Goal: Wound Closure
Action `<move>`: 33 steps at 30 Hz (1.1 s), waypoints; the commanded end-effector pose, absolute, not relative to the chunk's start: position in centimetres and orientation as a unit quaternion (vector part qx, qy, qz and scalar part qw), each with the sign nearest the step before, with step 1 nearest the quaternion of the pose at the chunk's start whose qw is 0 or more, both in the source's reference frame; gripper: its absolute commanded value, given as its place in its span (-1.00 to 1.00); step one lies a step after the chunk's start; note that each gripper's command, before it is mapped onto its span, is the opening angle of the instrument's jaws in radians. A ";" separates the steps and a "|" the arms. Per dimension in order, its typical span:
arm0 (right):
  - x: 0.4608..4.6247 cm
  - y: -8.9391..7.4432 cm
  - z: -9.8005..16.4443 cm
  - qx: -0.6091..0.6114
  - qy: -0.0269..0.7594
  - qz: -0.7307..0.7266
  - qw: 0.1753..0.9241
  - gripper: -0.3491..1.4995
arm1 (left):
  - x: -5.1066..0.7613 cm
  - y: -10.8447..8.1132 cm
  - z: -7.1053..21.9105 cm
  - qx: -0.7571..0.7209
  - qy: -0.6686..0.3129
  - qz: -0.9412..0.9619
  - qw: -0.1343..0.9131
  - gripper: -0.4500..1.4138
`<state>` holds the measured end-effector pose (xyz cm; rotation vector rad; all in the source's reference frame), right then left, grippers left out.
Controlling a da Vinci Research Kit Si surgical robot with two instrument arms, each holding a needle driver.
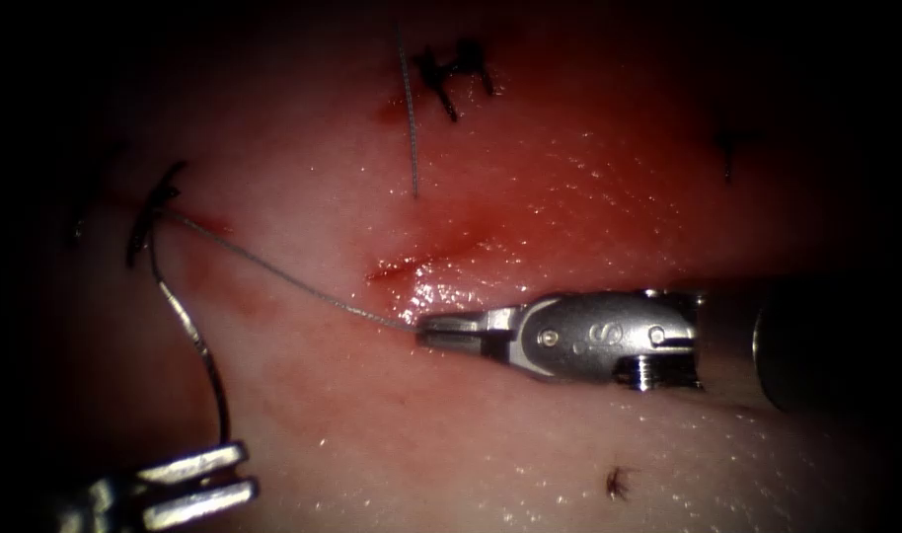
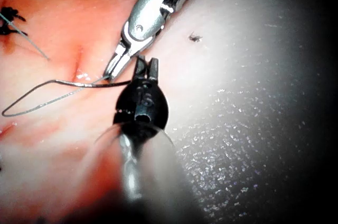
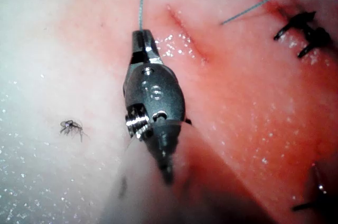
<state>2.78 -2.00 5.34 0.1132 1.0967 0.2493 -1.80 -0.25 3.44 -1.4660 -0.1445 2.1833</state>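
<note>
Below the cut (image 1: 412,265), right tool (image 1: 433,329) grips thread (image 1: 293,281)

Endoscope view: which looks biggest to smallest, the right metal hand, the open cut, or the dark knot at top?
1. The right hand, shut on the thread, with its metal head.
2. and 3. The cut and the knot look alike; unranked.

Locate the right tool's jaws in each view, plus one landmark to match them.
Endoscope view: right tool comes in from the right, jaws shut on the thread, just below the cut.
Left wrist view: right tool beside the left tool, at the thread.
Right wrist view: right tool, thread leaving its tip.
Shared landmark: the small dark speck on pale tissue.
</note>
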 end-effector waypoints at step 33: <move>2.84 -2.7 4.4 0.078 0.549 0.154 0.818 0.85 | -1.85 -0.3 3.8 -0.537 -0.046 0.805 0.249 -1.00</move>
